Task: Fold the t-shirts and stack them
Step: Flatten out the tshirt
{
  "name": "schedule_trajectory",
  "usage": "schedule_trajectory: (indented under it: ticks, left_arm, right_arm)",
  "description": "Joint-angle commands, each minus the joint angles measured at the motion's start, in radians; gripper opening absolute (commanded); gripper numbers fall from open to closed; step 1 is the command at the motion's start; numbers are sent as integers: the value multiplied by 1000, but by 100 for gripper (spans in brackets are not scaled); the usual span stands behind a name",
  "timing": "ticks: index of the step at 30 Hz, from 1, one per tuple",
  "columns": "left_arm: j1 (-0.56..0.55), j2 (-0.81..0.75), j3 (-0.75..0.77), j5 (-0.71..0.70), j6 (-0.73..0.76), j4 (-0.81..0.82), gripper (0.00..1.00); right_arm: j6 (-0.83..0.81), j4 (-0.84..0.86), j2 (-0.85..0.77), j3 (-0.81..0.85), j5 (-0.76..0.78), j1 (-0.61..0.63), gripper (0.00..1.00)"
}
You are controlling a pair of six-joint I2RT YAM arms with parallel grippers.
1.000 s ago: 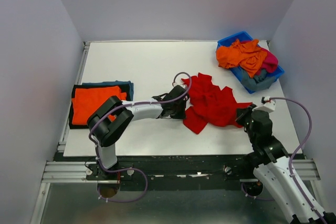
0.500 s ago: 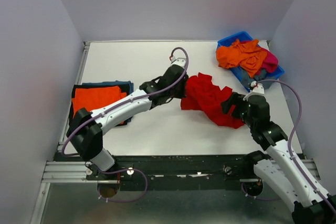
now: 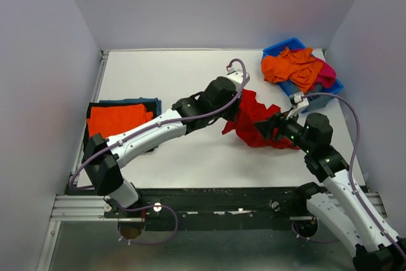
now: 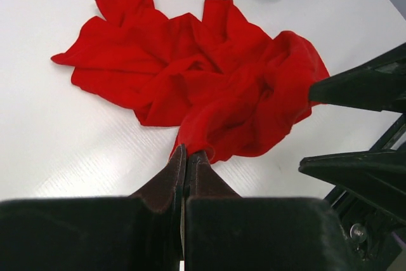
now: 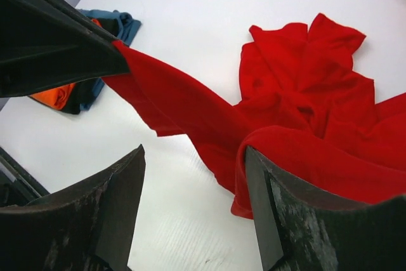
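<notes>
We're on spreading the red t-shirt (image 3: 257,122), crumpled on the worktop (image 3: 165,74) just near-side of the blue bin (image 3: 277,48): left tool (image 4: 186,157) pinches one edge, right tool (image 5: 194,150) gapes wide and empty beside it, so next it needs a second edge to pull flat.

Blue bin (image 3: 279,48) on white table (image 3: 171,74), far-right corner.

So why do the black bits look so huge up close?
Left wrist view: the left end effector sits by the lens, so it fills the bottom edge. Right wrist view: the right end effector looms likewise. Top view: both look small.
</notes>
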Motion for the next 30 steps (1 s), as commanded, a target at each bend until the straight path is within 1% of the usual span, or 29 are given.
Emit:
schedule_trajectory:
  ticks: [1, 2, 4, 6, 8, 10, 12, 13, 14, 15, 17, 18, 21, 22, 25, 27, 28, 29, 30]
  left_arm:
    - [-29, 39, 55, 20, 53, 5, 0]
    - [-30, 46, 72, 13, 53, 0, 0]
    - [-30, 56, 95, -3, 53, -9, 0]
    - [-30, 60, 121, -60, 50, -26, 0]
    - [-30, 68, 156, -135, 44, -58, 0]
    - [-29, 71, 195, -221, 39, -89, 0]
    - [-24, 79, 248, -276, 39, -119, 0]
    - [-18, 86, 285, -278, 45, -141, 0]
    - [-20, 92, 316, -255, 66, -147, 0]
    - [-20, 100, 349, -217, 91, -150, 0]
    - [-20, 121, 414, -146, 126, -161, 0]
    - [-20, 132, 445, -139, 128, -169, 0]
    - [-20, 145, 476, -129, 129, -159, 0]
    - [-20, 145, 474, -113, 129, -149, 0]
    - [-21, 146, 450, -25, 139, -110, 0]
    - [-29, 161, 439, 6, 140, -95, 0]
    - [-35, 172, 439, 0, 140, -95, 0]
    - [-40, 186, 443, -16, 137, -98, 0]
    - [-43, 195, 446, -29, 134, -101, 0]
  right_arm:
    - [-11, -14, -20, 19, -27, 2, 71]
    - [4, -42, -38, 19, 19, 2, 68]
    - [46, -120, -86, 22, 175, 2, 62]
    - [92, -194, -137, 24, 341, 2, 55]
    - [119, -252, -181, 25, 456, 2, 50]
    - [138, -277, -200, 24, 519, 2, 48]
    - [141, -281, -195, 28, 520, 0, 48]
    - [120, -265, -180, 38, 466, 2, 51]
    - [72, -242, -168, 45, 370, 2, 55]
    - [48, -231, -146, 59, 305, 2, 60]
    - [44, -240, -106, 99, 256, 2, 70]
    - [49, -254, -96, 123, 269, 2, 75]
    - [73, -318, -109, 165, 398, 2, 85]
    - [86, -341, -124, 171, 442, 2, 87]
    - [93, -369, -198, 164, 542, 2, 88]
    - [116, -401, -247, 156, 620, 2, 88]
    - [162, -430, -269, 154, 697, 2, 88]
    - [210, -470, -288, 157, 810, 2, 88]
    - [248, -496, -301, 157, 872, 2, 89]
